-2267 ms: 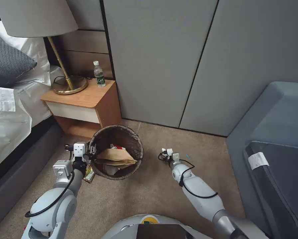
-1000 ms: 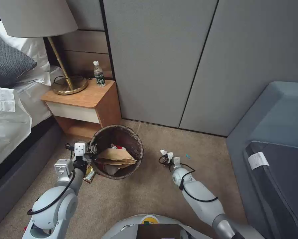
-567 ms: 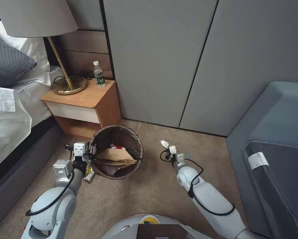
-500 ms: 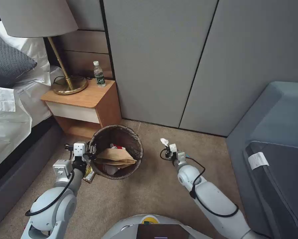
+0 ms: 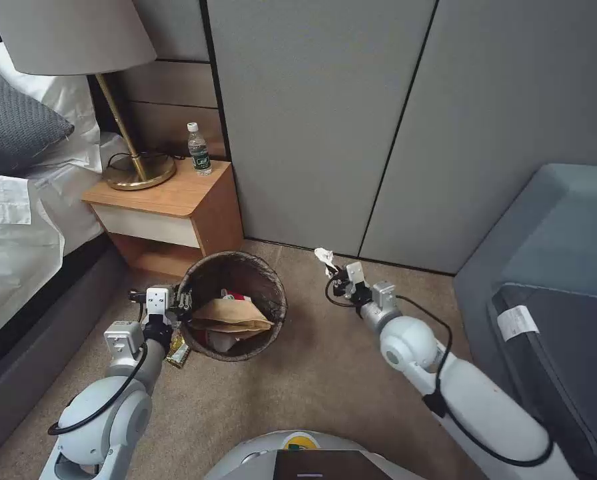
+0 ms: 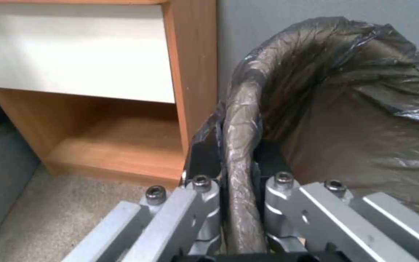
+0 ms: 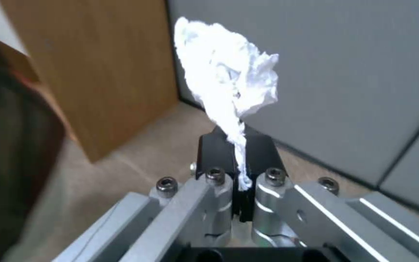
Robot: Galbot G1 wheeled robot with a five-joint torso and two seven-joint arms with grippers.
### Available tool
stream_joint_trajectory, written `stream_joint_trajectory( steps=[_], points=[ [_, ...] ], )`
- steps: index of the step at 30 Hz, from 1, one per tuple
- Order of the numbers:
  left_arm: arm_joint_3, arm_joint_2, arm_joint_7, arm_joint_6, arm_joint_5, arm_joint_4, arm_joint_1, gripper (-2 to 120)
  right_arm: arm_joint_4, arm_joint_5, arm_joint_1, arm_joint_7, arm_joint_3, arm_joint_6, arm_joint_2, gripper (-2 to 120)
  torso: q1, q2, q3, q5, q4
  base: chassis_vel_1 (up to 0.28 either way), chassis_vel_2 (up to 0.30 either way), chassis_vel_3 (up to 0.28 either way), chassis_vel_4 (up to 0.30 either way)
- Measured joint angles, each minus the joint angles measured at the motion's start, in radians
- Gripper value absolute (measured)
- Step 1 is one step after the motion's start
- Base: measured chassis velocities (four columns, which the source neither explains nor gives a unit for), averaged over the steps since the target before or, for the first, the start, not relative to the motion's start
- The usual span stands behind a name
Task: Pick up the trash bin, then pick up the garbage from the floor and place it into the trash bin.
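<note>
Left end effector (image 5: 184, 308) clamped on the rim of the trash bin (image 5: 273, 313), one finger outside and one inside the dark liner; bin is held up off the carpet (image 5: 298, 387) just in front of the wooden nightstand (image 5: 172, 200), with a brown paper bag (image 5: 232, 315) and red scrap inside. Right end effector (image 5: 335, 279) pinches a crumpled white tissue (image 5: 324, 257), raised off the carpet to the right of the bin. A yellow snack wrapper (image 5: 177, 352) lies on the floor by the bin's left side.
</note>
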Motion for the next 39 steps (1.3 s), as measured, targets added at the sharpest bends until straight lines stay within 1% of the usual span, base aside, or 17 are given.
stream_joint_trajectory(
  steps=[2,3,6,8,10,15,18,26,29,30,32,35,38,39],
  points=[
    [-0.001,0.002,0.0,0.001,-0.001,0.0,0.0,5,0.05,0.03,0.001,-0.034,0.02,-0.008,-0.044,0,0.0,0.0,0.0,0.0,0.0001,0.0,0.0,0.0,0.0],
    [-0.001,0.002,0.0,0.001,-0.001,0.0,0.0,5,0.05,0.03,0.001,-0.034,0.02,-0.008,-0.044,0,0.0,0.0,0.0,0.0,0.0001,0.0,0.0,0.0,0.0],
    [-0.001,0.004,0.0,0.002,-0.002,0.003,0.001,5,0.105,0.091,0.006,-0.068,0.04,-0.02,-0.097,0,0.0,0.0,0.0,-0.0001,0.0,0.0,0.0,0.0,0.0],
    [-0.001,0.004,0.001,0.002,-0.002,0.004,0.001,5,0.12,0.106,0.008,-0.077,0.043,-0.026,-0.111,0,0.0,0.0,0.0,-0.0001,0.0001,0.0,0.0,0.0,0.0],
    [0.0,0.004,0.001,0.003,-0.001,0.007,0.001,5,0.167,0.137,0.017,-0.127,0.049,-0.033,-0.154,0,0.0,0.0,0.0,-0.0001,0.0001,0.0,0.0,0.0,0.0],
    [0.0,0.007,0.001,0.005,-0.001,0.008,0.001,5,0.207,0.156,0.038,-0.176,0.037,-0.033,-0.188,0,0.0,0.0,0.0,-0.0001,0.0,0.0,0.0,0.0,0.0],
    [-0.002,0.01,0.002,0.006,-0.001,0.011,0.002,5,0.238,0.178,0.073,-0.213,0.005,-0.035,-0.206,0,0.0,0.0,0.0,-0.0001,0.0002,0.0,0.0,0.0,0.0],
    [-0.001,0.01,0.002,0.008,0.0,0.012,0.0,5,0.269,0.197,0.124,-0.281,-0.056,-0.056,-0.21,0,0.0,0.0,0.0,-0.0003,0.0001,0.0,0.0,0.0,0.0],
    [0.004,0.01,0.001,0.008,0.003,0.012,-0.002,5,0.262,0.197,0.165,-0.339,-0.101,-0.073,-0.195,0,0.0,0.0,0.0,-0.0003,0.0,0.0,0.0,0.0,0.0],
    [0.004,0.01,0.001,0.008,0.003,0.012,-0.002,5,0.262,0.197,0.165,-0.339,-0.101,-0.073,-0.195,0,0.0,0.0,0.0,-0.0003,0.0,0.0,0.0,0.0,0.0],
    [0.006,0.008,0.001,0.009,0.006,0.012,-0.002,5,0.257,0.196,0.202,-0.368,-0.134,-0.093,-0.175,0,0.0,0.0,0.0,-0.0002,0.0001,0.0,0.0,0.0,0.0],
    [0.007,0.007,0.001,0.009,0.007,0.012,-0.002,5,0.255,0.196,0.229,-0.375,-0.16,-0.105,-0.16,0,0.0,0.0,0.0,-0.0003,0.0002,0.0,0.0,0.0,0.0],
    [0.007,0.006,0.001,0.009,0.008,0.012,-0.003,5,0.241,0.196,0.281,-0.377,-0.214,-0.11,-0.138,0,0.0,0.0,0.0,-0.0003,0.0002,0.0,0.0,0.0,0.0],
    [0.007,0.006,0.001,0.009,0.008,0.012,-0.003,5,0.241,0.196,0.281,-0.377,-0.214,-0.11,-0.138,0,0.0,0.0,0.0,-0.0003,0.0002,0.0,0.0,0.0,0.0]
  ],
)
